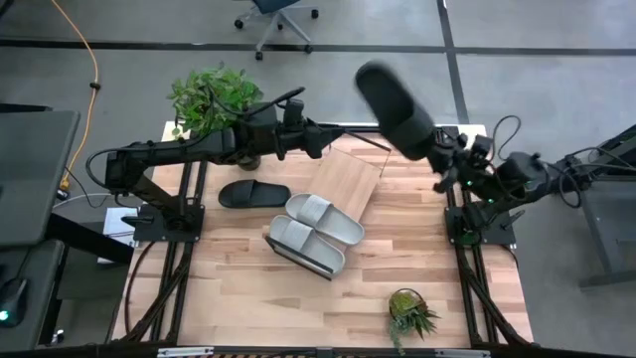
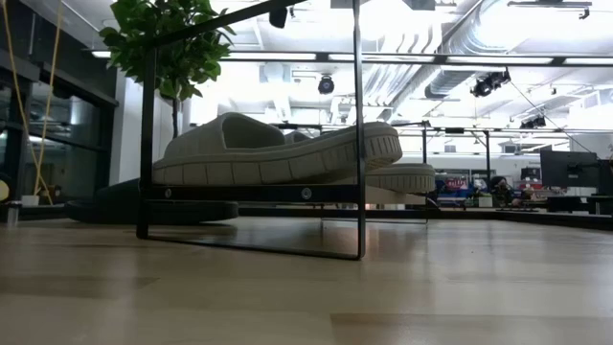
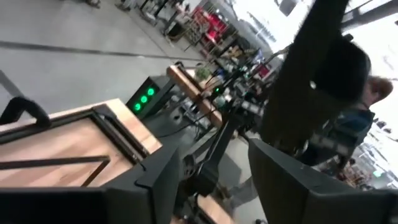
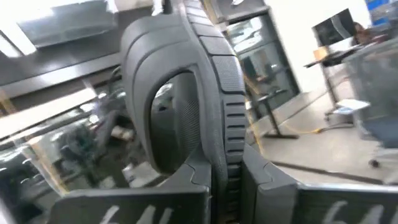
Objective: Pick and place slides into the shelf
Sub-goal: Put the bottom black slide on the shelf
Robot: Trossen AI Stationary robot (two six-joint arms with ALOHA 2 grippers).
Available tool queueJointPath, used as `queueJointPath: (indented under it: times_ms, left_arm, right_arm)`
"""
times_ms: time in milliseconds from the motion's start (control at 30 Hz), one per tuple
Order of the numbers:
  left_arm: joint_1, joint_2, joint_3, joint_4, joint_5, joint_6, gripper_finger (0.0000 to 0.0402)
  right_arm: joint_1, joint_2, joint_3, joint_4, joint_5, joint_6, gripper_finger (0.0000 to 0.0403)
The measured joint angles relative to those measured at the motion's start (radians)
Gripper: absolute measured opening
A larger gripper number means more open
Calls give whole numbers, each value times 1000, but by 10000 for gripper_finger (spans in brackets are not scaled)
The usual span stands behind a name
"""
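The left hand (image 1: 323, 141) hovers above the shelf's (image 1: 348, 179) far edge, its fingers (image 3: 292, 180) partly open and holding nothing. One black slide (image 1: 253, 194) lies on the surface (image 1: 238, 288) left of the shelf. Two pale slides (image 1: 316, 231) rest on the shelf. The right hand (image 1: 437, 151) grips a second black slide (image 1: 395, 107), raised well above the surface.

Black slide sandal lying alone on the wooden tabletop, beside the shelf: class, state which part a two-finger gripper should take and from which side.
Probably the wide strap of the black slide sandal, from straight above. It appears to lie flat, sole down, so the raised strap gives fingers something to close around. The open left gripper is the free one.
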Motion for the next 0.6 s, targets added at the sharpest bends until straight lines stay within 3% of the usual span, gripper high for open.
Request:
queueJointPath:
  times_ms: [167,400,600]
  left_arm:
    - [0,-1,0,-49,111,2,196]
    - [-35,-2,0,-63,337,27,172]
    - [-122,-34,-1,-145,372,71,140]
  right_arm:
    - [-1,-75,33,-189,39,93,7]
    - [-5,-189,36,-712,16,607,7]
    - [-5,-162,30,-823,-76,798,6]
